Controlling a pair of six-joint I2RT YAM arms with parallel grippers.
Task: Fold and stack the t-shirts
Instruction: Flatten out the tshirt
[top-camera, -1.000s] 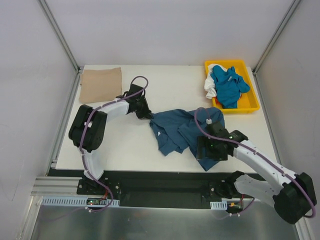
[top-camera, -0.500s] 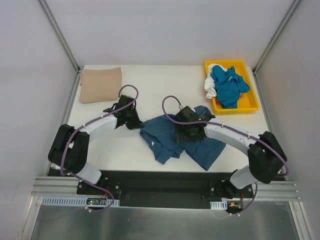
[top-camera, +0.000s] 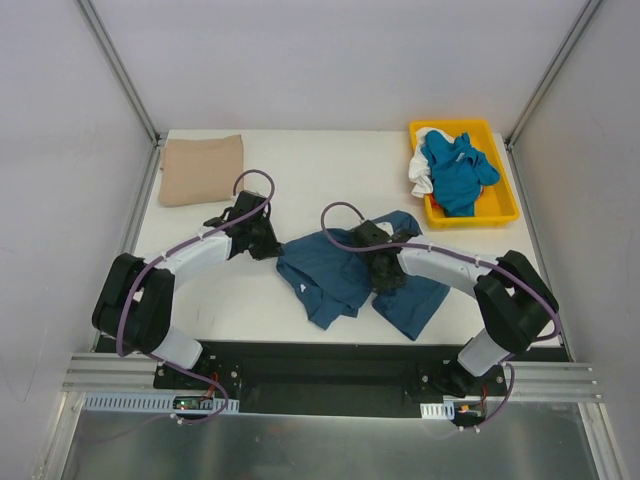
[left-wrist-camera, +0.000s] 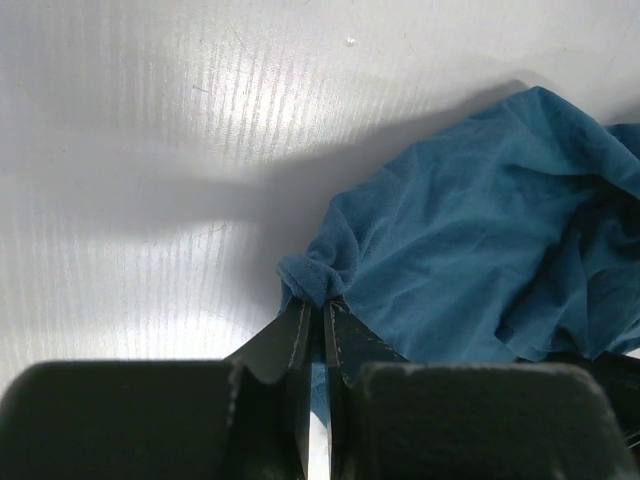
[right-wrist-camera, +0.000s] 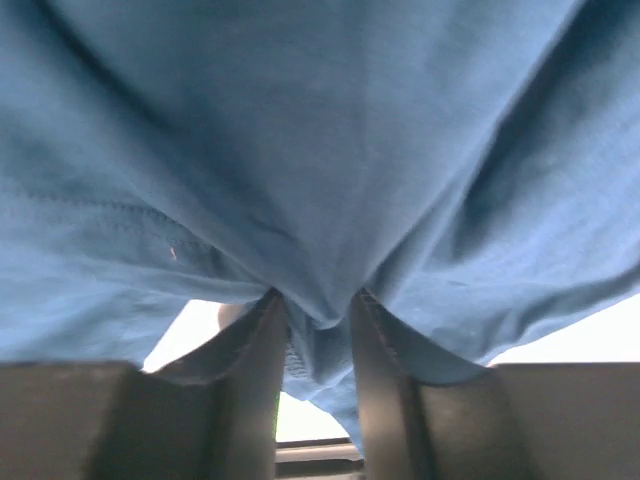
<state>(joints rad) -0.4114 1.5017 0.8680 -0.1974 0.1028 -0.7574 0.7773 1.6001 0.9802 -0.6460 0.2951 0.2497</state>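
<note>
Cloth of the dark teal t-shirt was clamped in the closed left tool at its left edge and lay between the fingers of the closing right tool mid-body, seemingly for spreading flat.

White table, evenly lit. Pale blank walls on three sides, aluminium posts at the back corners. Near edge: dull metal sheet, possibly the floor.

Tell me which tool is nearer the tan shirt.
Left. The left tool pinches an edge of the teal shirt, not far from the tan shirt; the right tool is closing on the teal shirt farther right.
</note>
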